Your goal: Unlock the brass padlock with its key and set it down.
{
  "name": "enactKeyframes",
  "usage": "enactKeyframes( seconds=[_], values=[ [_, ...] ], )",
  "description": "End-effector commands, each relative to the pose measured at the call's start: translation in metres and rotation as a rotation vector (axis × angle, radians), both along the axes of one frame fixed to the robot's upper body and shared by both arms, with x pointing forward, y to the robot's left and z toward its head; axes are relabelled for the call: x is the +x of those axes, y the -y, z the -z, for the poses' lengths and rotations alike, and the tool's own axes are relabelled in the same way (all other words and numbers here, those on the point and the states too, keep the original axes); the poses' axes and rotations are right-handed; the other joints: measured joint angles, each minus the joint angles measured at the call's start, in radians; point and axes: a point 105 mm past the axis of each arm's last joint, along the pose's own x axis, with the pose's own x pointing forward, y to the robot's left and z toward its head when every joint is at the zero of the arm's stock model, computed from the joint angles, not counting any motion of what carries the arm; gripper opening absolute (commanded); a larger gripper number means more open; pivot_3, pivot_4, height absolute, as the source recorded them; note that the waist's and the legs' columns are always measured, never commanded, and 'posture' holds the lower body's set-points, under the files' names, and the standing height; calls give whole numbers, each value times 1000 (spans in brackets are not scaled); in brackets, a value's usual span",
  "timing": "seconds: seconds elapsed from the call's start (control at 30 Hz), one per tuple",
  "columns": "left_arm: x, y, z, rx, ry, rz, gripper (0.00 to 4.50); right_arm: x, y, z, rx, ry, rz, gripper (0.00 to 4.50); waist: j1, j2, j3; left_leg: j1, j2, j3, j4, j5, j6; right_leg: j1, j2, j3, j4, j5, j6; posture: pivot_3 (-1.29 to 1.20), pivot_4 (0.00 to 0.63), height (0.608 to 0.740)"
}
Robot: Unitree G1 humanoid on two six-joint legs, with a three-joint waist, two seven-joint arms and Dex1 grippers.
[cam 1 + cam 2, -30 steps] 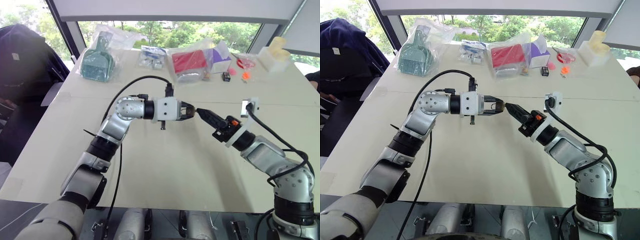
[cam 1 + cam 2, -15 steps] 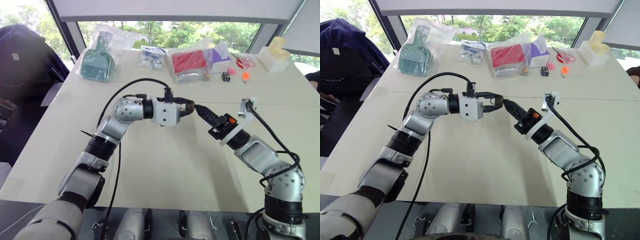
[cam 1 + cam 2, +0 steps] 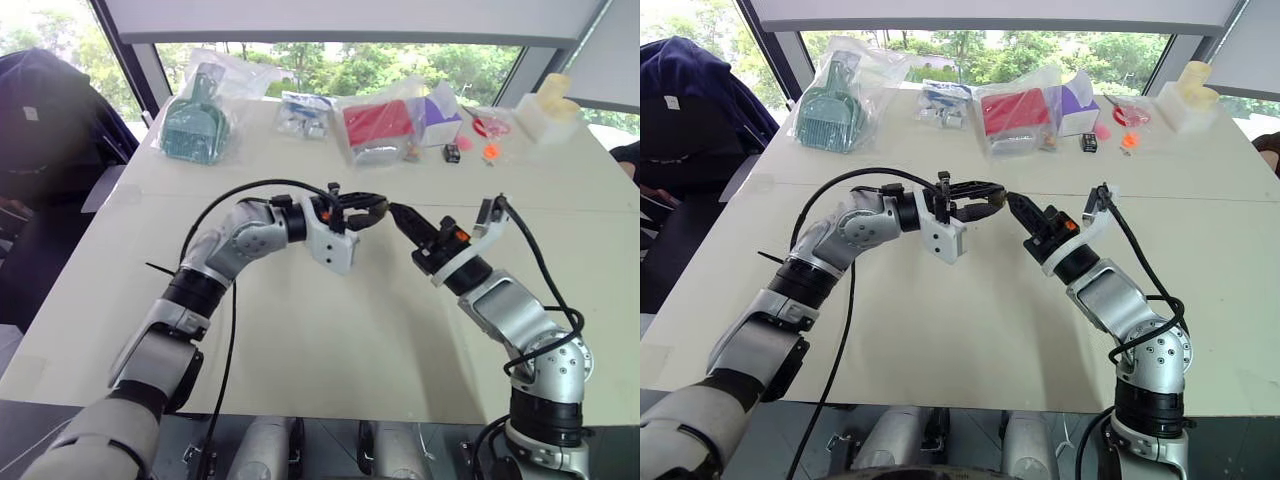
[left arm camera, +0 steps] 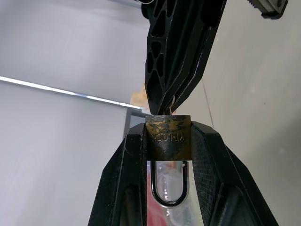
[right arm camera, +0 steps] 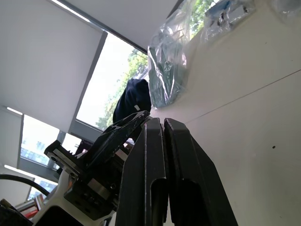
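My left gripper is shut on the brass padlock, pinching its body between both fingers. The silvery shackle loops back toward the wrist and looks closed. My right gripper is shut and its tips meet the padlock's outer face, above the middle of the table. A thin pale sliver of the key shows between those tips, right at the padlock; the remainder is hidden. The two grippers point at each other, tip to tip. The right wrist view shows its fingers pressed together.
Bagged goods line the table's far edge: a green brush, a red packet, small black-and-orange trinkets and a pale block. A dark jacket hangs on a chair at the left. Bare tabletop lies under the arms.
Both wrists have rolled while the tips stayed together at the padlock. The left wrist's white block now hangs below the gripper, and the right forearm has swung in toward the middle.
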Motion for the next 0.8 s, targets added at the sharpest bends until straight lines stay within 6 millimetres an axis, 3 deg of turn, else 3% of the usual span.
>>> enactKeyframes(
  seconds=[0.03, 0.07, 0.17, 0.4, 0.8],
  values=[
    [-9, 6, -34, -91, 76, 68, 701, 5, 10, 7, -33, -29, 63, 65, 0, 0, 0, 0, 0, 0, 0, 0, 0, 0, 0, 0, 0, 0, 0, 0, 150, 735],
    [-6, 5, -30, -82, 24, 60, 701, 5, 12, 4, -60, 4, 76, 65, 0, 0, 0, 0, 0, 0, 0, 0, 0, 0, 0, 0, 0, 0, 0, 0, 150, 735],
    [2, 3, -24, -60, -107, 51, 701, 2, 21, -7, -182, 112, 100, 936, 2, 0, 0, 0, 0, 1, 0, 0, 0, 0, 0, 0, 0, 0, 0, 0, 150, 735],
    [7, 2, -31, -45, -153, 58, 701, -10, 24, -22, -431, 298, -17, 4453, -1, 0, 0, 0, 0, 1, 0, 0, 0, 0, 0, 0, -1, 0, 0, 0, 150, 735],
    [-11, 8, -24, -48, -158, 128, 701, -4, 10, -21, -452, 347, -86, 4453, 3, 0, 0, 1, 1, 1, 0, 0, 0, 0, 1, 0, -1, 0, 0, 0, 150, 735]
  ],
)
